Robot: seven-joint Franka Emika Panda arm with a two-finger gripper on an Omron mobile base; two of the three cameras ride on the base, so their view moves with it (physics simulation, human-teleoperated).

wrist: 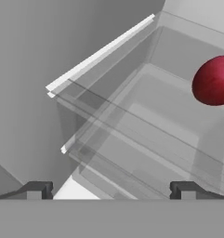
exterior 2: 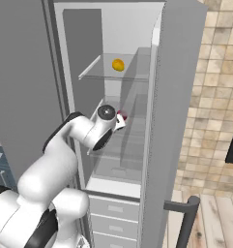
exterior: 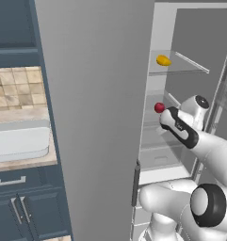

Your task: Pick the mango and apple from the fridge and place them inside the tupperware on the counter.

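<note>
Gripper (wrist: 111,189) reaches into the fridge (exterior: 101,94) with jaws spread wide, empty; apple (wrist: 214,80) sits just ahead, mango (exterior: 163,60) a shelf above.

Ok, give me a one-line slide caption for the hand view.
Open tool inside the fridge, apple ahead toward the frame's right edge, not yet between the fingertips.

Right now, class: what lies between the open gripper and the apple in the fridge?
Nothing: in the hand view the stretch from the gripper to the apple shows just the fridge's glass shelf, no object.
</note>
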